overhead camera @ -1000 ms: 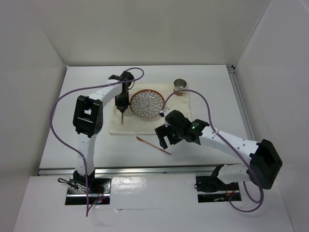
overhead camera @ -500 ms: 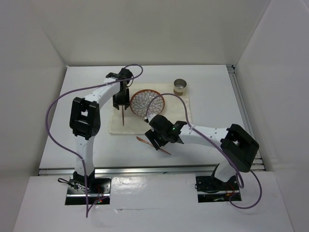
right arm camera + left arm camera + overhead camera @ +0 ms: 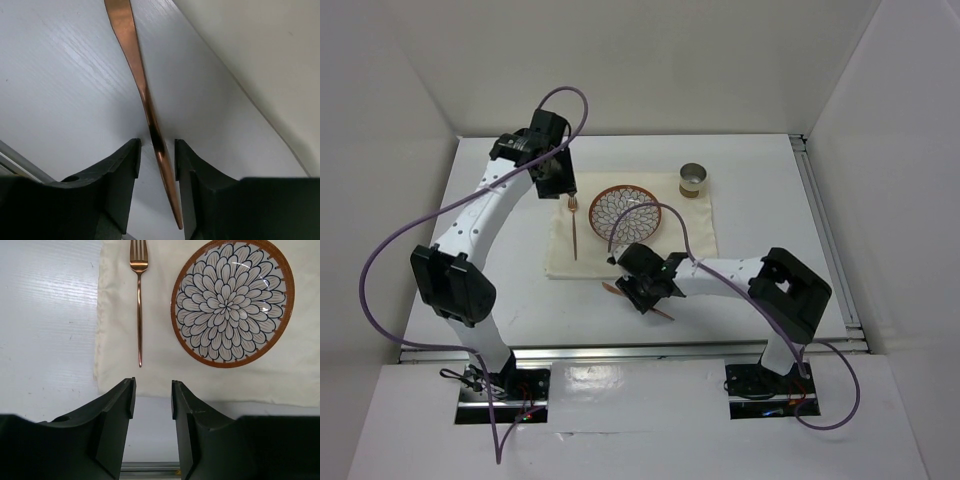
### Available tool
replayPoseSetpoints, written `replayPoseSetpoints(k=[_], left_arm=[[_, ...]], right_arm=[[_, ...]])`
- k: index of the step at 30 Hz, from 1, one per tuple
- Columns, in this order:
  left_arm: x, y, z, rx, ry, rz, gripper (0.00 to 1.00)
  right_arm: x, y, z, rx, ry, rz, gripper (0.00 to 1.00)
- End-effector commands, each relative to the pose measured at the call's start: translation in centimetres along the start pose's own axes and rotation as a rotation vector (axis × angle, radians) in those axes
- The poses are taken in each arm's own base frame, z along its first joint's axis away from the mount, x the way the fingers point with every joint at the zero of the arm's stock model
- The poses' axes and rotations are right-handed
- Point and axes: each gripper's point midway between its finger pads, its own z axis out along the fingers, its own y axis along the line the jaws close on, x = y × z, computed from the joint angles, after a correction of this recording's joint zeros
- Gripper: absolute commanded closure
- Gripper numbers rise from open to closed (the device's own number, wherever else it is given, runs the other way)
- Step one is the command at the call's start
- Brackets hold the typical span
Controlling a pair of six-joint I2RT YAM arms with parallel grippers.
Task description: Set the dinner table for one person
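On the white dinner table [image 3: 470,290] lies a cream placemat [image 3: 690,240] with a flower-patterned plate [image 3: 628,212] and, left of it, a copper fork [image 3: 575,228]. My left gripper [image 3: 555,180] hovers open and empty above the mat's far left; its wrist view looks down on the fork [image 3: 139,315] and plate [image 3: 232,302]. A copper knife [image 3: 135,55] lies on the bare table in front of the mat. My right gripper [image 3: 157,147] is down over its handle, jaws narrowly open with a small gap on each side of the knife.
A small metal cup [image 3: 695,181] stands at the mat's far right corner. Metal rails run along the table's right edge [image 3: 820,220] and near edge [image 3: 620,350]. White walls enclose the table on three sides.
My left gripper has let go of the fork, opened and lifted back to the far left. My right arm has moved left and down over the knife, its jaws narrowing around the handle.
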Motion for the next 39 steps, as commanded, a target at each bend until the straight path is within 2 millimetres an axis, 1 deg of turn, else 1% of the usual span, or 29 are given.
replayPoseSetpoints(k=[1, 2, 3, 4, 6, 7, 10, 11, 13, 14, 15, 16, 17, 18, 20, 21, 22, 23, 24, 26, 27, 29, 30, 31, 32, 33, 34, 37, 39], left_arm=[[-0.1, 0.3, -1.4, 0.016, 0.003, -0.024, 0.49], [0.1, 0.4, -1.6, 0.016, 0.003, -0.024, 0.49], [-0.1, 0.7, -1.5, 0.011, 0.002, -0.032, 0.49], [0.0, 0.8, -1.8, 0.013, -0.001, -0.032, 0.49], [0.2, 0.8, -2.2, 0.023, 0.000, -0.033, 0.50], [0.1, 0.8, -2.5, 0.027, -0.009, -0.034, 0.50], [-0.1, 1.1, -2.8, 0.026, -0.018, -0.042, 0.50], [-0.3, 0.8, -3.1, 0.044, -0.019, -0.043, 0.50], [-0.6, 0.7, -3.3, 0.049, -0.031, -0.022, 0.50], [-1.5, 1.3, -3.6, 0.029, -0.060, -0.032, 0.50], [-1.9, 1.6, -3.8, 0.028, -0.071, -0.042, 0.50], [-2.1, 2.0, -4.0, 0.021, -0.070, -0.037, 0.50], [-2.1, 2.0, -4.3, 0.034, -0.065, -0.044, 0.50], [-2.6, 2.4, -4.5, 0.039, -0.073, -0.060, 0.50], [-2.9, 2.4, -4.8, 0.061, -0.082, -0.049, 0.52], [-2.9, 2.4, -4.5, 0.061, -0.082, -0.049, 0.52], [-2.9, 2.4, -4.5, 0.061, -0.082, -0.049, 0.52], [-3.0, 2.4, -5.0, 0.065, -0.092, -0.049, 0.52], [-3.1, 2.7, -4.9, 0.060, -0.094, -0.057, 0.52], [-3.0, 2.7, -4.6, 0.057, -0.085, -0.056, 0.52], [-3.0, 2.6, -4.6, 0.065, -0.082, -0.056, 0.52], [-2.8, 2.4, -4.3, 0.074, -0.076, -0.055, 0.52], [-2.6, 2.5, -4.1, 0.071, -0.068, -0.054, 0.52], [-2.6, 2.5, -4.1, 0.070, -0.068, -0.054, 0.52], [-2.6, 2.5, -4.1, 0.070, -0.068, -0.054, 0.52], [-2.7, 2.7, -4.1, 0.059, -0.073, -0.046, 0.52], [-2.7, 2.7, -4.1, 0.059, -0.073, -0.046, 0.52], [-2.6, 3.1, -4.1, 0.050, -0.066, -0.053, 0.52], [-2.7, 3.1, -4.5, 0.054, -0.076, -0.053, 0.52]], right_arm=[[-0.7, 0.8, 0.1, -0.003, -0.006, -0.007, 0.57], [-0.7, 0.9, 0.1, 0.005, -0.007, -0.005, 0.60], [-0.1, 0.8, 0.2, 0.008, 0.011, -0.006, 0.63], [-0.1, 0.6, 0.2, 0.023, 0.008, 0.004, 0.73], [-0.8, 1.1, -0.6, 0.014, -0.014, 0.005, 0.83], [-1.3, 1.5, -1.0, 0.007, -0.026, -0.002, 0.90], [-3.1, 2.5, -3.1, -0.019, -0.070, -0.023, 0.98], [-4.1, 2.4, -4.4, 0.001, -0.094, -0.028, 1.00], [-5.0, 2.2, -5.8, 0.018, -0.121, -0.026, 1.00], [-5.8, 2.1, -6.7, 0.022, -0.145, -0.023, 1.00], [-6.2, 1.8, -7.9, 0.038, -0.165, -0.020, 1.00], [-6.5, 1.5, -8.7, 0.051, -0.179, -0.018, 1.00], [-6.9, 0.9, -9.4, 0.086, -0.199, -0.013, 1.00], [-7.4, 0.2, -10.9, 0.103, -0.227, 0.016, 1.00], [-8.7, -1.1, -12.8, 0.109, -0.290, 0.097, 1.00], [-9.4, -3.2, -13.5, 0.135, -0.324, 0.166, 1.00], [-10.3, -4.2, -14.9, 0.135, -0.366, 0.221, 1.00], [-10.6, -5.3, -15.2, 0.147, -0.376, 0.306, 1.00], [-11.4, -8.0, -16.3, 0.184, -0.405, 0.397, 1.00], [-11.2, -10.5, -15.7, 0.225, -0.385, 0.556, 1.00], [-10.9, -12.7, -15.7, 0.251, -0.376, 0.622, 1.00], [-10.5, -14.7, -14.0, 0.260, -0.338, 0.687, 1.00], [-10.5, -15.6, -13.4, 0.263, -0.333, 0.705, 1.00], [-10.6, -16.9, -13.2, 0.272, -0.335, 0.733, 1.00], [-10.6, -17.9, -12.0, 0.284, -0.315, 0.747, 1.00], [-10.6, -18.5, -11.5, 0.286, -0.305, 0.761, 1.00], [-10.5, -19.8, -10.7, 0.301, -0.300, 0.781, 1.00], [-10.3, -21.8, -10.0, 0.318, -0.306, 0.807, 1.00], [-9.7, -22.7, -8.8, 0.323, -0.283, 0.827, 1.00]])
